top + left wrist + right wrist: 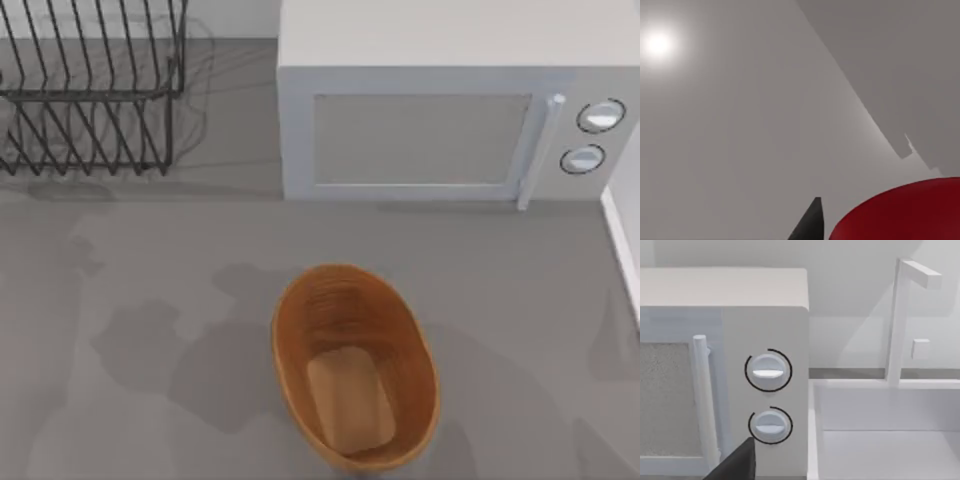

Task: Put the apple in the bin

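The bin (300, 330), an oval orange-brown ribbed basket with a lighter flat bottom, stands on the grey table at the front centre of the top view and holds nothing. The apple (905, 212), glossy and red, looms close in the left wrist view with the bare grey tabletop behind it, off the table. My left gripper (850, 232) is shut on it, with one dark fingertip (811, 220) beside the fruit. A dark part of my right gripper (737, 466) shows in the right wrist view, facing the microwave's knobs.
A white microwave (430, 110) stands at the back, right of centre. A black wire dish rack (90, 90) sits at the back left. A white sink (890, 440) with a faucet (897, 320) lies right of the microwave.
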{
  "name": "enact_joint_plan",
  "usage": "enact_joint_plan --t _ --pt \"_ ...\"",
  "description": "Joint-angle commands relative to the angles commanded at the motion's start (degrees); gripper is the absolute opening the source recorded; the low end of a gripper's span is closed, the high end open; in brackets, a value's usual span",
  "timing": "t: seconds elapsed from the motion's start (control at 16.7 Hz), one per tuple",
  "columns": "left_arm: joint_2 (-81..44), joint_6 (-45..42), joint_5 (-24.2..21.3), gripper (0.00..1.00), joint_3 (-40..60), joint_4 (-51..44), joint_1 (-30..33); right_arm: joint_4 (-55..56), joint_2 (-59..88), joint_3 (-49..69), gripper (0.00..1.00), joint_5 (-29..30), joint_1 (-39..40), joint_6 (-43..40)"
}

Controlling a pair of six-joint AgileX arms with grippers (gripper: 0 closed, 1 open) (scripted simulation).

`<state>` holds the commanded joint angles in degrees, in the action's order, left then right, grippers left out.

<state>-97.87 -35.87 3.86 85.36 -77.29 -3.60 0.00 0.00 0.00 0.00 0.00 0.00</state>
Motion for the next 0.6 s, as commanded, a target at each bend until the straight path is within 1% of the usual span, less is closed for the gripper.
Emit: enact_joint_plan --t 0.12,0.3,0.42,0.6 --pt "-0.37 7.56 1.04 0.0 1.38 0.85 2.94 0.0 0.0 0.0 1.0 0.0 0.0 0.0" --pt "-1.16 23.22 2.7 0.0 3.58 2.18 8.7 0.0 0.0 0.0 1.0 0.0 0.0 0.0" --pt "-2.01 36.11 3.72 0.0 4.98 2.83 13.2 0.0 0.0 0.0 1.0 0.0 0.0 0.0" --pt "-3.91 58.06 4.84 0.0 6.84 3.18 20.46 0.0 0.0 0.0 1.0 0.0 0.0 0.0"
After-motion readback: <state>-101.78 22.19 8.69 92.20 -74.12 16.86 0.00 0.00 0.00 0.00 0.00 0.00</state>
